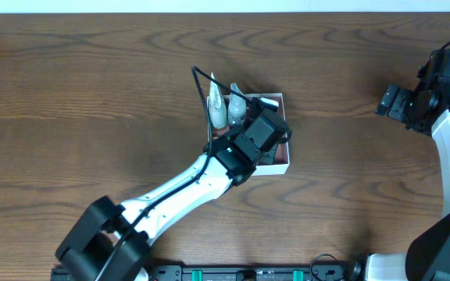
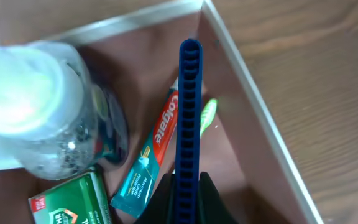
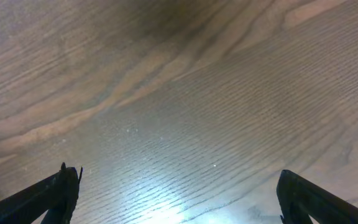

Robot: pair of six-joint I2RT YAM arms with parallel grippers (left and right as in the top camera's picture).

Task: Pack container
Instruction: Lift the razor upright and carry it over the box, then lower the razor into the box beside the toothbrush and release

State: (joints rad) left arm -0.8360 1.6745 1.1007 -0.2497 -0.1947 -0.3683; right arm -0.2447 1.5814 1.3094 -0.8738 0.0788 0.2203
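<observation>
The container [image 1: 281, 165] is a shallow square box with white walls and a pinkish-brown inside, at the table's middle; its wall also shows in the left wrist view [image 2: 253, 106]. My left gripper [image 2: 187, 193] is over it and shut on a blue comb [image 2: 189, 112] that points into the box. Inside lie a Colgate toothpaste tube [image 2: 151, 155], a green toothbrush end [image 2: 207, 115], a green-and-white soap box [image 2: 70, 202] and a clear bottle with a white cap [image 2: 36, 118]. My right gripper [image 3: 178, 190] is open and empty over bare wood at the far right [image 1: 397, 101].
A black cable [image 1: 207, 97] arcs above the container's left side. A white bottle [image 1: 218, 109] stands at the box's left edge. The table is dark wood [image 1: 92, 94]; its white back edge runs along the top.
</observation>
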